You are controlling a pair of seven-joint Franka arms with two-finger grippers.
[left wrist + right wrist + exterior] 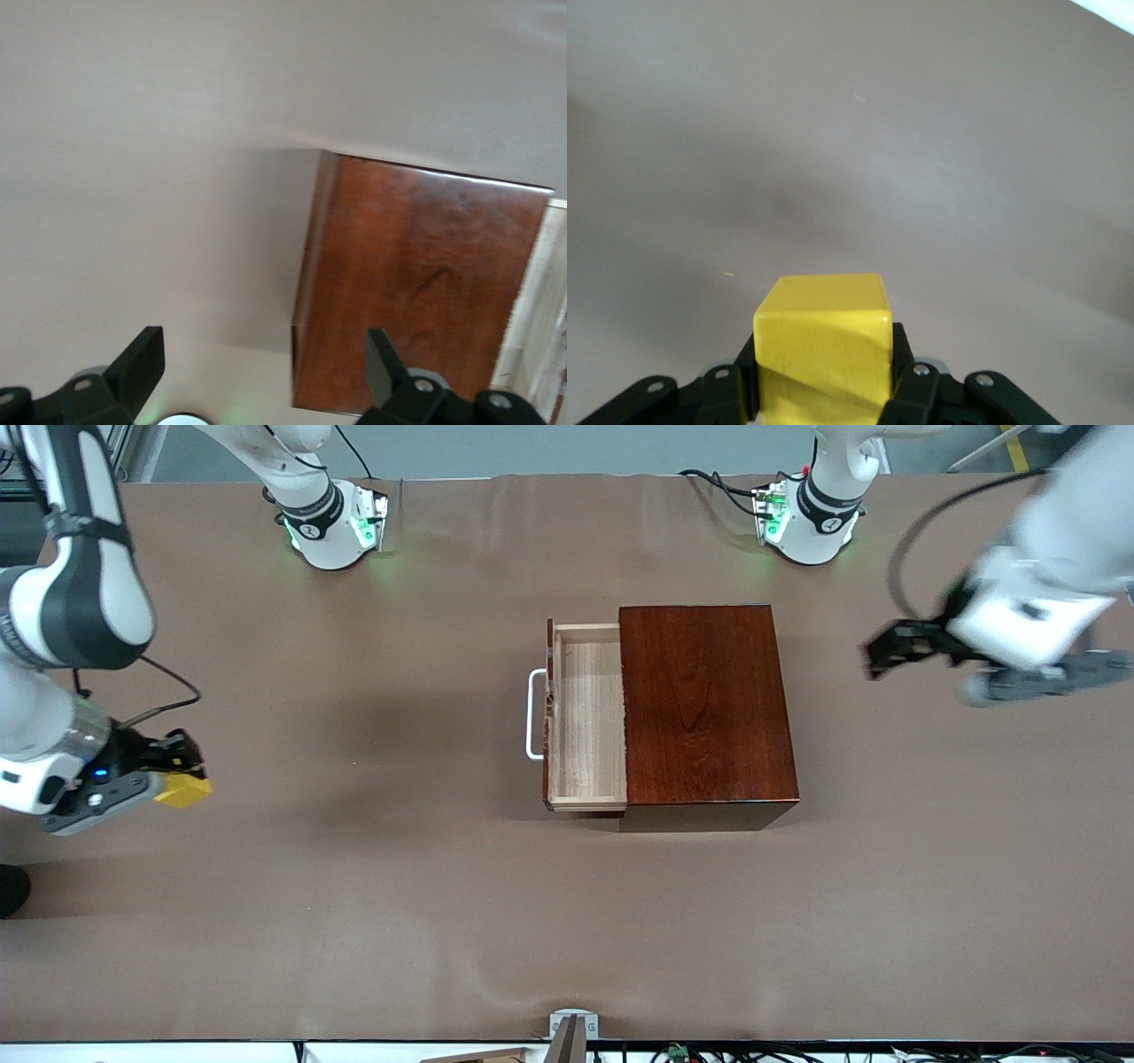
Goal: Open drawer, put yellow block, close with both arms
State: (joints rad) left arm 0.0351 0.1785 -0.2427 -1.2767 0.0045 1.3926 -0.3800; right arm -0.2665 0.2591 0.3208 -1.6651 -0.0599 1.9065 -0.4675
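The drawer (586,717) stands pulled out of the mahogany box (704,704) toward the right arm's end, its pale-wood tray empty and its white handle (534,714) outermost. My right gripper (182,775) is shut on the yellow block (184,790) above the bare table near the right arm's end; the block fills the space between the fingers in the right wrist view (822,341). My left gripper (886,654) is open and empty in the air off the box's closed end; its wrist view shows the box (416,283) and a strip of the tray (545,310).
The brown table (354,886) is bare around the box. The two arm bases, lit green, stand at the table's edge farthest from the front camera (332,522) (806,518). A small metal bracket (571,1032) sits at the edge nearest the front camera.
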